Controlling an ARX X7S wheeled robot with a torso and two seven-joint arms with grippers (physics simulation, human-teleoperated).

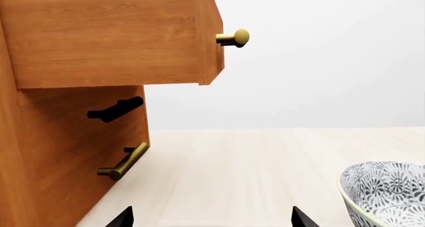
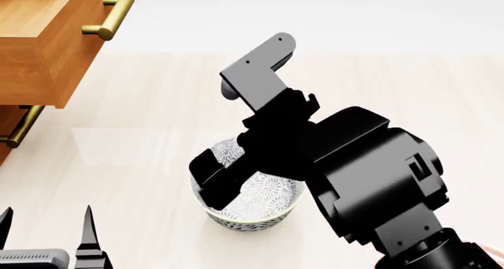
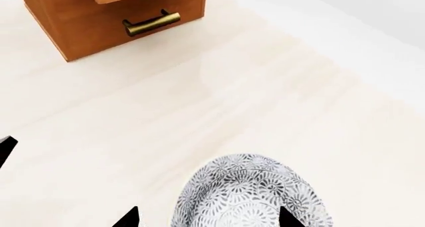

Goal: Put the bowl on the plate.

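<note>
One patterned bowl (image 2: pixel 252 204) on pale table (image 2: pixel 378 80), right gripper (image 3: pixel 206 219) above.

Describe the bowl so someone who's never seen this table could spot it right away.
Start from the wooden drawer cabinet at the table's far left. The bowl sits nearer the robot, under the right arm. It is small, deep, and covered in grey-black flowers, the only patterned thing in view.

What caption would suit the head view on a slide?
Right arm's gripper reaches down over the floral bowl on a pale table, wooden drawer cabinet nearby.
</note>
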